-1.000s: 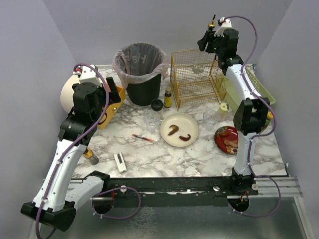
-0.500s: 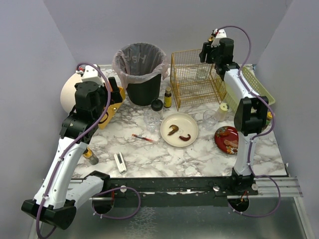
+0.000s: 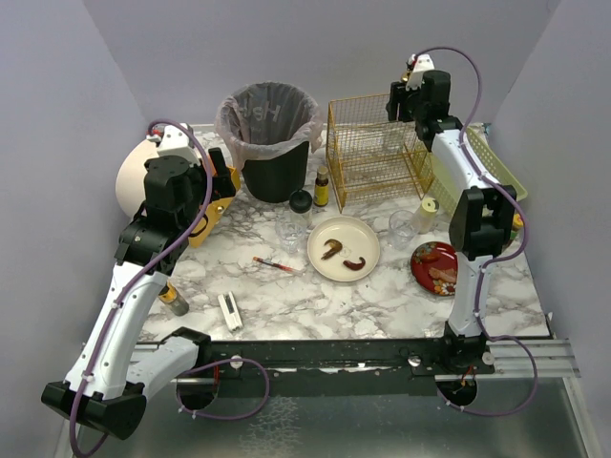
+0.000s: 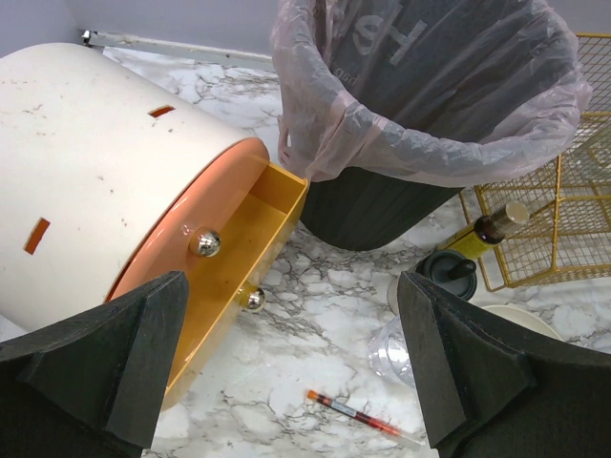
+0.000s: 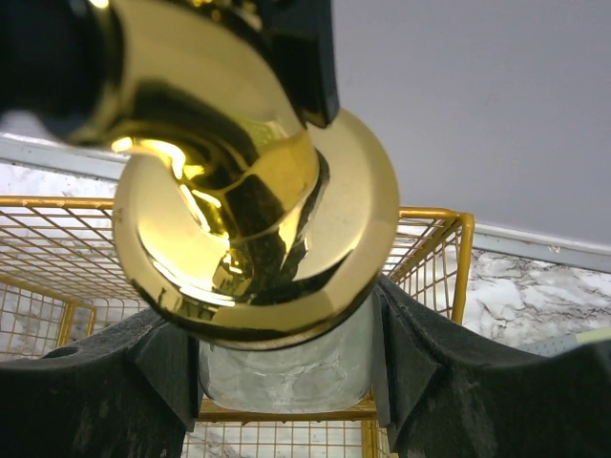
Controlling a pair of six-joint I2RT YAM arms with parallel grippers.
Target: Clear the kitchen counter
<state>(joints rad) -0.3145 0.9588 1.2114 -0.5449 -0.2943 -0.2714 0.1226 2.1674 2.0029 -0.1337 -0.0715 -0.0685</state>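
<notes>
My left pincer [image 4: 296, 382] hangs spread, empty, over the white grey-veined marble surface [image 3: 325, 296], the kitchen counter under both arms. My right pincer [image 5: 286, 372] pinches a clear gold-pumped bottle [image 5: 258, 172] inside the gold wire basket [image 3: 372, 153]; next I'd release it.

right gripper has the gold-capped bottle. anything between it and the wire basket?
Nothing visible. The right gripper holds the bottle inside the far right corner of the wire basket, and no object shows between them. From the overhead camera the basket's top looks open.
</notes>
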